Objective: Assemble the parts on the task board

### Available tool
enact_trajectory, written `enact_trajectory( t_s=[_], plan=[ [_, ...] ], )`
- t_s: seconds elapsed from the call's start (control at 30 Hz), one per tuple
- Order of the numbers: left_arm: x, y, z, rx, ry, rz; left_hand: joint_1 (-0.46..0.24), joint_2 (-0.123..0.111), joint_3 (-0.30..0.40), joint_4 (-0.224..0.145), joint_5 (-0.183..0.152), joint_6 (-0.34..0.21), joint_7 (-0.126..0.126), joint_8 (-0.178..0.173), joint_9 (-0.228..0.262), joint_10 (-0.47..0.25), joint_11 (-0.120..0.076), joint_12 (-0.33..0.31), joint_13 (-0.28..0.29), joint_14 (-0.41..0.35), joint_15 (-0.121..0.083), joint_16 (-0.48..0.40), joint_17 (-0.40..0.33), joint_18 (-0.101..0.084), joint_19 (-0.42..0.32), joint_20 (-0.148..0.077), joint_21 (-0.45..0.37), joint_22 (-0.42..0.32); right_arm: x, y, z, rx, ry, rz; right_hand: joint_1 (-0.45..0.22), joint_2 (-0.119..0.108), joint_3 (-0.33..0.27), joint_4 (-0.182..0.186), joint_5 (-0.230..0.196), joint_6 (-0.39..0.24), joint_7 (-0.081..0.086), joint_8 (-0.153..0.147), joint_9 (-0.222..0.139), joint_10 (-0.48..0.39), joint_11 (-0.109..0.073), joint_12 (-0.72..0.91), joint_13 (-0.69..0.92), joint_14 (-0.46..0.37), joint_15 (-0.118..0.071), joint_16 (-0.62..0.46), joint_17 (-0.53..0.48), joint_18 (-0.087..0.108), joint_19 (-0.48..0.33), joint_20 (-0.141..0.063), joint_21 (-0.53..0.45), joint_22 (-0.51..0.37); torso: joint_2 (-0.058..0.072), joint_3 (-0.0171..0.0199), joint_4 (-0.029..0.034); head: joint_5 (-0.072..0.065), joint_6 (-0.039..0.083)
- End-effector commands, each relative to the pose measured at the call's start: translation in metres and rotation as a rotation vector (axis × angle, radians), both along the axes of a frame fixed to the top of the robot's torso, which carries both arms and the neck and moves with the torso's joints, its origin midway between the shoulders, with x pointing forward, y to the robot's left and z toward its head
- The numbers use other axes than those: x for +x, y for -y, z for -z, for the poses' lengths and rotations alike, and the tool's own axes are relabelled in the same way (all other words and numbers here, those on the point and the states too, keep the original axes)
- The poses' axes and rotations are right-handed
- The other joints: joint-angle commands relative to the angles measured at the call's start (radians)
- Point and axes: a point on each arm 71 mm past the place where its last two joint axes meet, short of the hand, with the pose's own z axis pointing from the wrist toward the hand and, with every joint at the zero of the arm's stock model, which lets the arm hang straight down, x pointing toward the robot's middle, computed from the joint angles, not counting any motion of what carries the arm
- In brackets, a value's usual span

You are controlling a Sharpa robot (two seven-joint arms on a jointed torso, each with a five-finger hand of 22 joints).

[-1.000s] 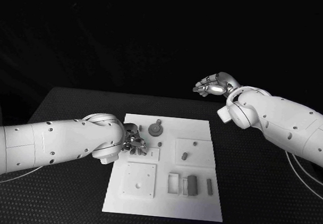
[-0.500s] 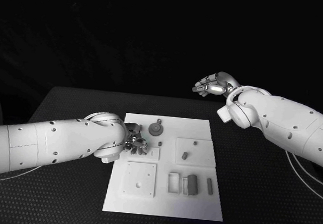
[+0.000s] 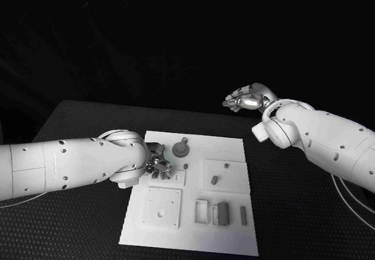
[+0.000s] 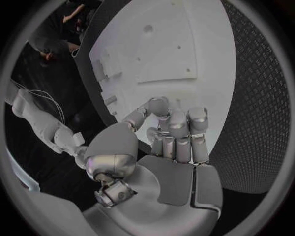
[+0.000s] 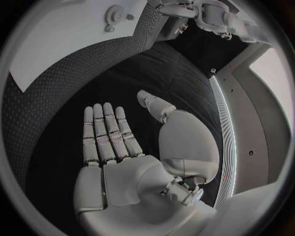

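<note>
Down at the left edge of the task board (image 3: 221, 245), the left hand (image 3: 155, 164) hovers low over the white plate with its fingers curled in toward the palm; in the left wrist view the left hand (image 4: 166, 137) has its fingertips bunched together, and whether a small part sits between them I cannot tell. Just right of that hand lies the round toothed part (image 3: 181, 148) at the board's far side, with a small peg (image 3: 186, 166) nearer, so this arm is plainly the closer one for either piece. Further right, a short peg (image 3: 214, 181) lies on a raised square with its long axis running near to far, and the upright blocks (image 3: 223, 213) stand toward the near right. Farthest right, the right hand (image 3: 247, 99) is raised well beyond the board's far edge; the right wrist view shows the right hand (image 5: 117, 142) flat, fingers straight and empty. The left arm hides the board's left margin.
</note>
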Motion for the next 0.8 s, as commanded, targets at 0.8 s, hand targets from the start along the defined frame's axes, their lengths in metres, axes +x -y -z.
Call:
enact_trajectory(
  t_s=[0.8],
  plan=[
    [0.0019, 0.0077, 0.0007, 0.023, 0.009, 0.033, -0.095, -0.056, 0.012, 0.050, -0.211, 0.065, -0.043, -0.023, 0.017, -0.007, -0.011, 0.015, -0.005, 0.006, -0.034, 0.025, -0.027, 0.023, -0.005, -0.102, 0.006, 0.010, -0.0010, -0.0029, 0.0011, -0.001, -0.021, -0.037, 0.003, 0.008, -0.010, -0.003, 0.007, -0.008, 0.007, 0.007, -0.007, 0.002, 0.002, -0.019, -0.012, -0.013, 0.011, -0.015, -0.008, -0.008, -0.013, 0.004, -0.016, 0.005, 0.000, -0.0014, 0.0007, -0.006, -0.001]
  ],
)
